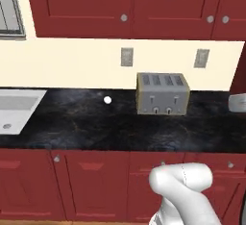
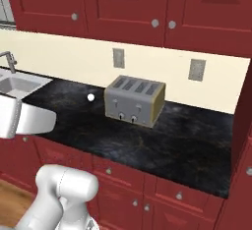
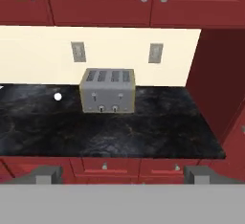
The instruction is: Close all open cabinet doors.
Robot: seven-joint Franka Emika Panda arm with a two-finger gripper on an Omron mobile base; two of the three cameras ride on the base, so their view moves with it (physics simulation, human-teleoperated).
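While the gripper (image 3: 122, 174) hangs back from the counter with its two dark fingertips (image 3: 48, 174) spread wide apart and nothing between them, the cabinet doors (image 1: 86, 3) run along the wall above the counter, at the far side of the scene. In the left base view three round grey knobs (image 1: 124, 18) show along their lower edge, and the doors there lie flat in one plane with their neighbours; the same row crosses the top of the right base view and of the hand view. Whether any door further along stands ajar cannot be told from these angles. Below the doors a cream backsplash (image 1: 67, 63) carries two grey wall outlets (image 1: 127, 56). A silver four-slot toaster (image 1: 162, 93) stands on the black marbled countertop (image 1: 96, 123) close to the wall, just below the outlets, and a small white ball (image 1: 107, 100) lies on the counter to its left, apart from it. At the far left a pale sink (image 1: 17, 108) is set into the counter, with a grey faucet (image 2: 9, 61) visible in the right base view. Short red drawer fronts (image 2: 123, 175) with grey knobs line the near edge under the counter. A tall dark red side panel (image 3: 217, 79) closes the counter on the right.
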